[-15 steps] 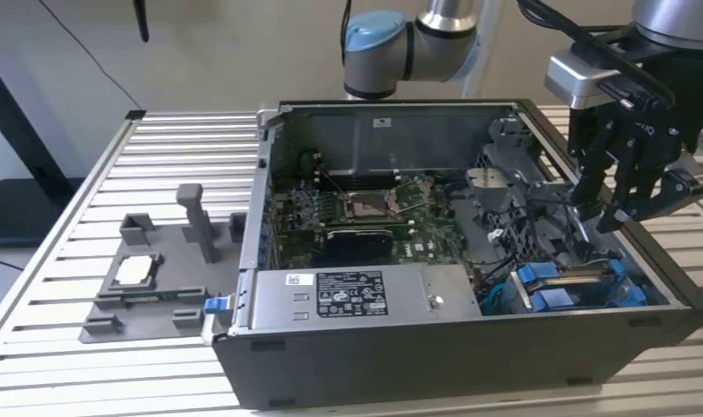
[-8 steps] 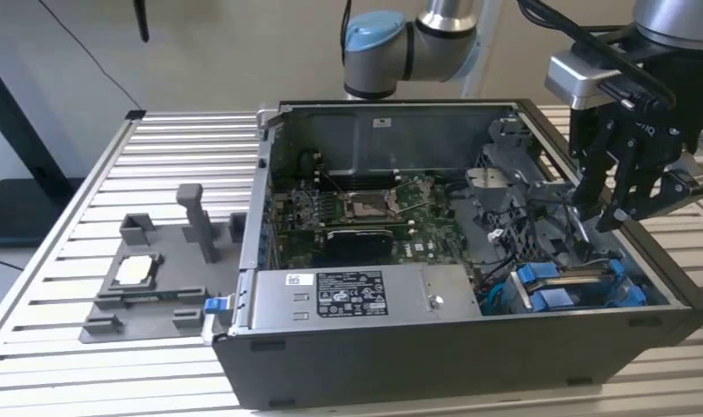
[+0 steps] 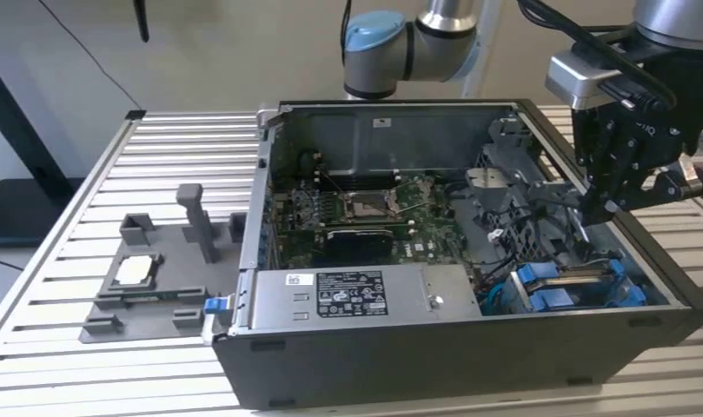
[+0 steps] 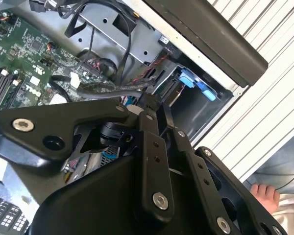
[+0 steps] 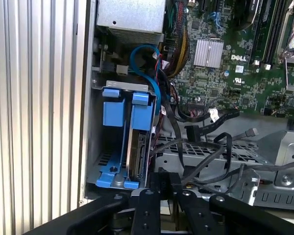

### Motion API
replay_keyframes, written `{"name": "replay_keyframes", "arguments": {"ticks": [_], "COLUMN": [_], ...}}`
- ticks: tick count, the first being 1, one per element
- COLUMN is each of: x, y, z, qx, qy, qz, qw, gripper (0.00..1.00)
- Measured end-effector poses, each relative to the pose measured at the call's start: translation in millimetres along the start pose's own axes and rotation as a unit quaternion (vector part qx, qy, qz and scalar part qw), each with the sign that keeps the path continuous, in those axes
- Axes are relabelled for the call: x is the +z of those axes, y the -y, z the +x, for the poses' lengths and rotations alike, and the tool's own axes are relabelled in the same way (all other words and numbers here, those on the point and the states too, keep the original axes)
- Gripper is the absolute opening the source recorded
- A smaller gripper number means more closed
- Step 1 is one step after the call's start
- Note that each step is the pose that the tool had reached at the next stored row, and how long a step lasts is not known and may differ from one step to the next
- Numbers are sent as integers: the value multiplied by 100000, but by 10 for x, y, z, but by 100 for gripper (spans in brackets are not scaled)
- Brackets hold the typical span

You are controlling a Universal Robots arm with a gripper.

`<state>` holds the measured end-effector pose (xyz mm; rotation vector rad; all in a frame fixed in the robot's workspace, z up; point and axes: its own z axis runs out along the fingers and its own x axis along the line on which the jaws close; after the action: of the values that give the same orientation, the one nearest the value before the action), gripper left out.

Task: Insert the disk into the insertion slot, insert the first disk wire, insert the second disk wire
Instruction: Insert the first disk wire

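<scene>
Inside the open computer case on the table, nearest my wrist cameras, the gripper's fingers sit drawn together among black wires; whether they pinch one, I cannot tell. Just beyond, the disk stands seated in the blue-railed insertion slot.

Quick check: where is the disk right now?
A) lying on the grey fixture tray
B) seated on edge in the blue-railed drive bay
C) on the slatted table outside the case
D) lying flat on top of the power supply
B: in the first wrist view the disk stands on edge inside the insertion slot, between its blue rails.
</scene>
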<state>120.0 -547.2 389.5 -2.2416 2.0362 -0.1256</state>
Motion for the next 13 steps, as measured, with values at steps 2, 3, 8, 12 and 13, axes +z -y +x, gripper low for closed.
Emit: {"name": "replay_keyframes", "arguments": {"ticks": [2,3,8,12,13], "x": [0,0,0,1,2], "y": [1,1,2,7,12], "z": [0,0,0,1,2], "qx": [-2,-2,-2,-11,-5], "qy": [-1,-1,1,-10,16], "qz": [-1,0,1,-167,-575], "qw": [100000,100000,100000,100000,99998], "gripper": [19,19,19,19,19]}}
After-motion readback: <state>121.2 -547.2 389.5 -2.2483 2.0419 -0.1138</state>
